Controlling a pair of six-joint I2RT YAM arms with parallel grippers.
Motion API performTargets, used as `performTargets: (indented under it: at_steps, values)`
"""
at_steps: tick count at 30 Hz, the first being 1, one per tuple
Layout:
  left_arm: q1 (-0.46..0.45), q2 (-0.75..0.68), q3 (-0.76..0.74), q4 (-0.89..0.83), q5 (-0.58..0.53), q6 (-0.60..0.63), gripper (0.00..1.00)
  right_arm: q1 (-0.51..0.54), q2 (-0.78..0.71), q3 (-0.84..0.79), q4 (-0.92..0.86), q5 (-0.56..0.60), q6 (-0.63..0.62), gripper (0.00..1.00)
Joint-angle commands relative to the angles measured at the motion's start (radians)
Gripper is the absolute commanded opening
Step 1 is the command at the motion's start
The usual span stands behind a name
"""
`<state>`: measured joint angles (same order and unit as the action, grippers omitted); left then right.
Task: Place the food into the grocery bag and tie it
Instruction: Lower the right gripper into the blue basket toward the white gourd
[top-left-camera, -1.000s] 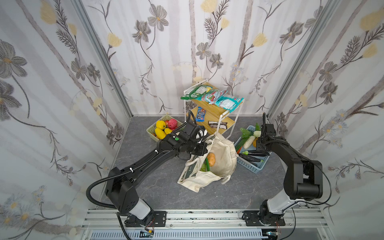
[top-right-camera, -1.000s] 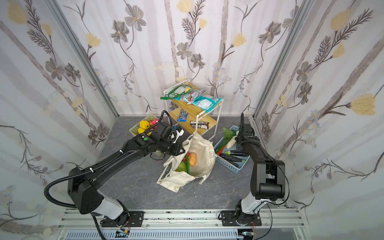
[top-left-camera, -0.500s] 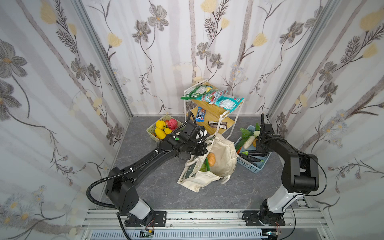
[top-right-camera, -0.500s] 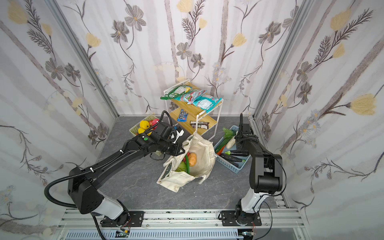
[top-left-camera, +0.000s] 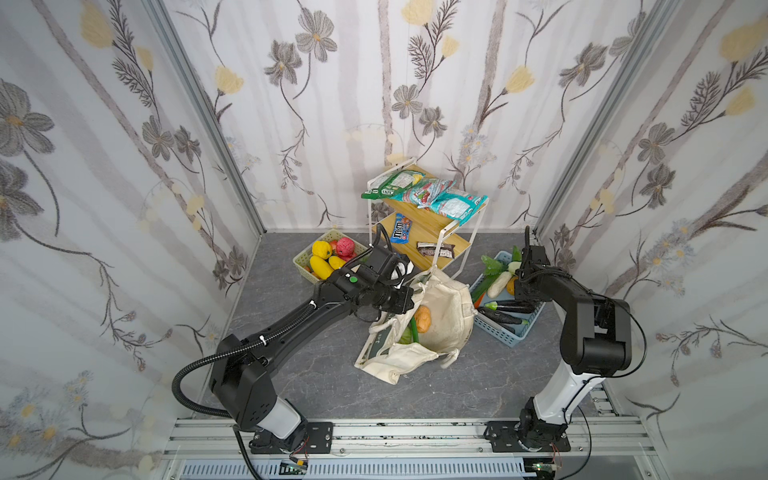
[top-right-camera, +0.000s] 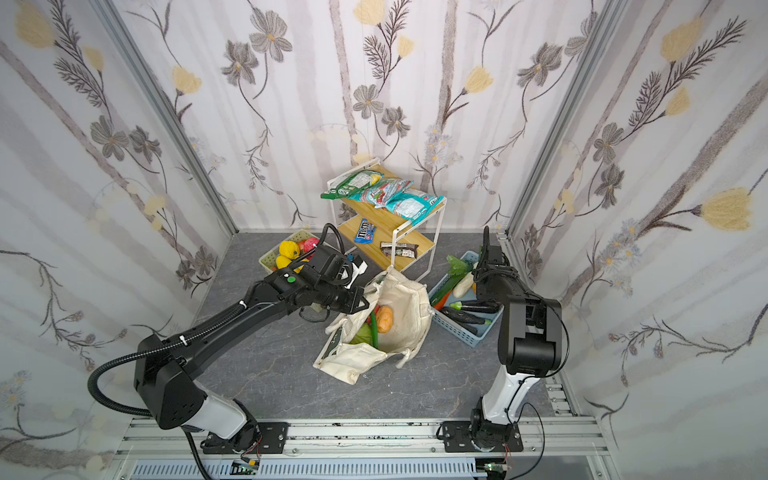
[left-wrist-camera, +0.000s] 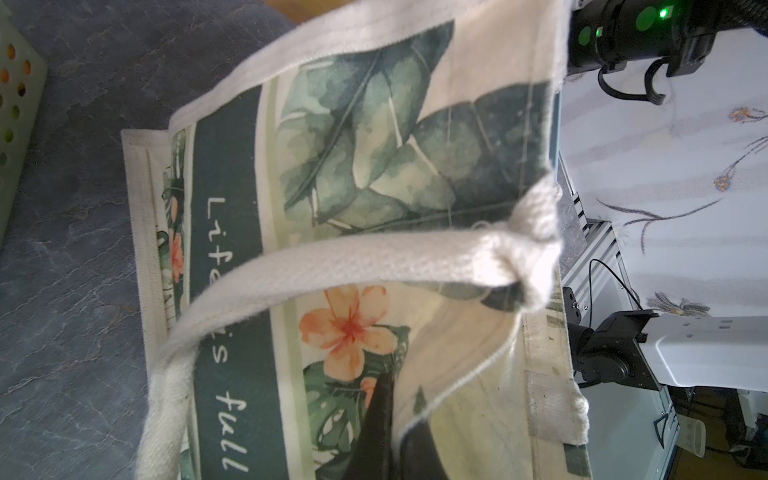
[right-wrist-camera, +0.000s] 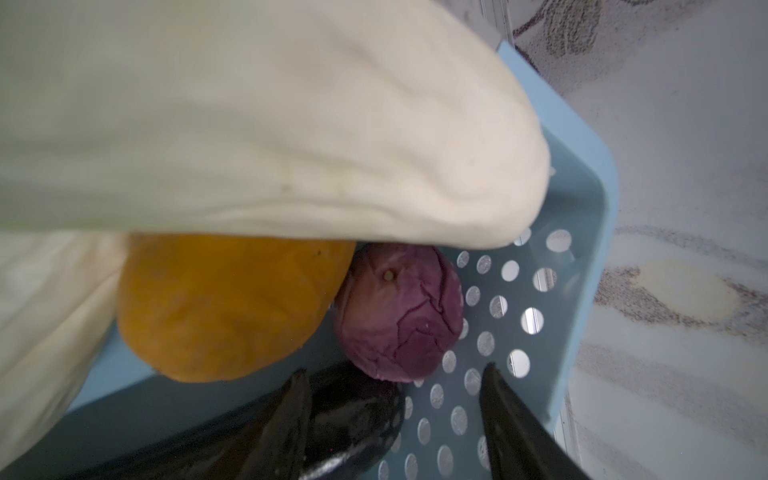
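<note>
While the left gripper (left-wrist-camera: 397, 419) pinched the hemmed rim of the grocery bag (top-left-camera: 446, 316) tight between its black tapered fingers, the cream woven canvas slumped open near the middle of the bench. Its thick rope handle (left-wrist-camera: 332, 262) ended in a fat knot. Inside lay a rounded orange food piece (top-left-camera: 422, 319) beside a leafy green one (top-right-camera: 363, 334). The right gripper (right-wrist-camera: 395, 415) hung with jaws apart, holding nothing, over the light blue basket (top-left-camera: 505, 334) with round holes by the bench's right edge. Below it lay a glossy dark eggplant (right-wrist-camera: 357, 411), a veined purple cabbage (right-wrist-camera: 403, 324), a dull orange lump (right-wrist-camera: 224, 307) and a wrinkled cream radish (right-wrist-camera: 249, 124).
</note>
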<state>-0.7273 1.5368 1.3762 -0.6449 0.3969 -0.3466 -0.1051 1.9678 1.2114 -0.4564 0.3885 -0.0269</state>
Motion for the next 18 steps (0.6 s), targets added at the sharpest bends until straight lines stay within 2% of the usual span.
performTargets:
  at_steps: [1,12,18]
  values:
    - [0.002,-0.003,-0.003,-0.004,0.001,-0.002,0.00,-0.005,0.022,0.020,0.009,0.021,-0.002,0.65]
    - [0.002,-0.017,-0.011,-0.009,-0.007,-0.006,0.00,-0.028,0.096,0.040,0.028,-0.005,-0.001,0.64]
    - [0.002,-0.018,-0.009,-0.011,-0.009,-0.009,0.00,-0.029,0.106,0.040,0.033,-0.032,0.010,0.58]
